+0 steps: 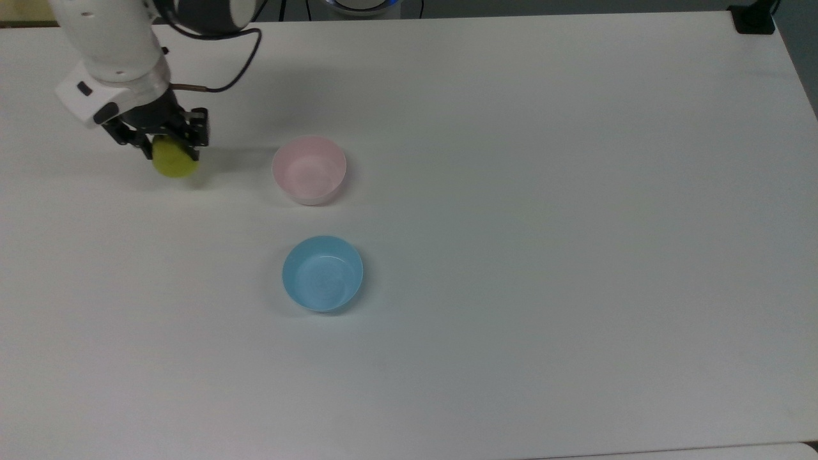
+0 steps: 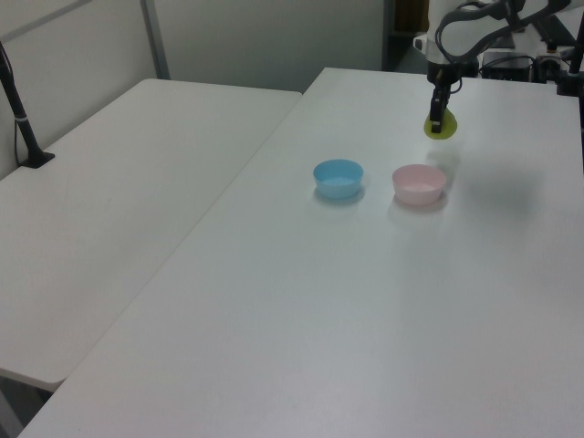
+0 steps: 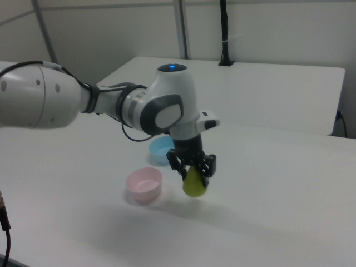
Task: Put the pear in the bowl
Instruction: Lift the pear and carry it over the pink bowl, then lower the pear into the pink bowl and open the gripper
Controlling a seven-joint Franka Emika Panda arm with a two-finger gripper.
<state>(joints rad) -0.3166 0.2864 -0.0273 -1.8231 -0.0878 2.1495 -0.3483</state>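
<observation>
At the top view's far left, the white Panda arm [image 1: 112, 38] is reaching down over the white counter [image 1: 511, 191], and its gripper [image 1: 167, 148] is clamping the black fingers [image 1: 195, 137] on the yellow-green pear [image 1: 174, 161]. The pear is hanging below the gripper, with its rounded bottom showing under the fingers. In the right view the pear [image 3: 194, 183] is riding clear of the counter [image 3: 267, 211], with a soft shadow lying on the surface beneath it, and the gripper [image 3: 193, 169] is pinching its upper part from both sides.

Moving rightward in the top view, the pale pink bowl [image 1: 309, 169] is sitting upright on the counter, well apart from the pear and with nothing inside it. Below it in the top view, the light blue bowl [image 1: 323, 273] is standing near the pink one, not touching it.

In the left view the order is running the other way: the light blue bowl [image 2: 338, 177] is lying to the left view's left, the pink bowl [image 2: 420, 183] just to its right, and the pear [image 2: 443, 125] is hanging in the gripper [image 2: 437, 120] beyond the pink bowl, above the counter [image 2: 319, 301]. A second white table [image 2: 109, 201] is standing alongside at the left view's left.
</observation>
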